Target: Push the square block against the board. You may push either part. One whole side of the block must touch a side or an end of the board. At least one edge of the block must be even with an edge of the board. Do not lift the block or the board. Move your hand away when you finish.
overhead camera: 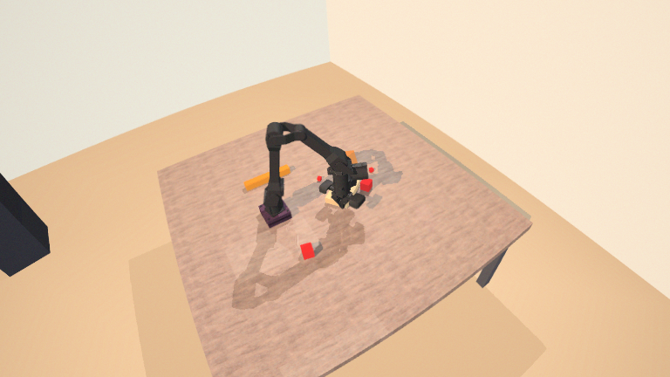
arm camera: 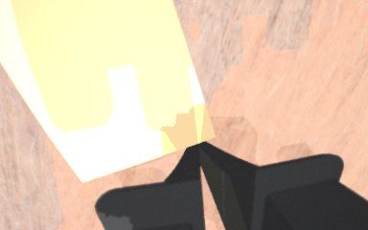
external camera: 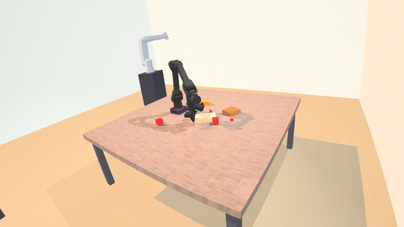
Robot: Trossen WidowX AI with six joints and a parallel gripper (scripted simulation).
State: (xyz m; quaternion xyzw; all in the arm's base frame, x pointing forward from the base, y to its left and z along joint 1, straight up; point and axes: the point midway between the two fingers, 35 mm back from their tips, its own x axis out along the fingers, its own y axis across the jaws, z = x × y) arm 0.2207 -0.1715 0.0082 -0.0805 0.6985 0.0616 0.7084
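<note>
One hand at the pale block, orange one off on its own

So the desk [overhead camera: 405, 254] [external camera: 193, 153] [arm camera: 311, 96] holds a long pale-yellow block [overhead camera: 331, 201] [external camera: 205, 118] [arm camera: 72, 96], with the hand [overhead camera: 345, 205] [external camera: 193, 120] [arm camera: 195, 144] right at one end, fingers narrow, nothing between them. The squarish orange block [overhead camera: 351, 156] [external camera: 231, 111] sits apart from it. There's an orange bar [overhead camera: 256, 181] [external camera: 205, 102] nearer the base, plus a red cube [overhead camera: 365, 185] [external camera: 215, 121] by the pale block's other end.

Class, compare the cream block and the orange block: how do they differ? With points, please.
The cream block [overhead camera: 331, 200] [external camera: 204, 119] [arm camera: 86, 86] is pale; the orange block [overhead camera: 351, 156] [external camera: 231, 111] is darker. The claw [overhead camera: 345, 206] [external camera: 193, 120] [arm camera: 195, 144] is at one end of the cream block, but away from the orange block. Both rest on the table [overhead camera: 395, 263] [external camera: 190, 158].
</note>
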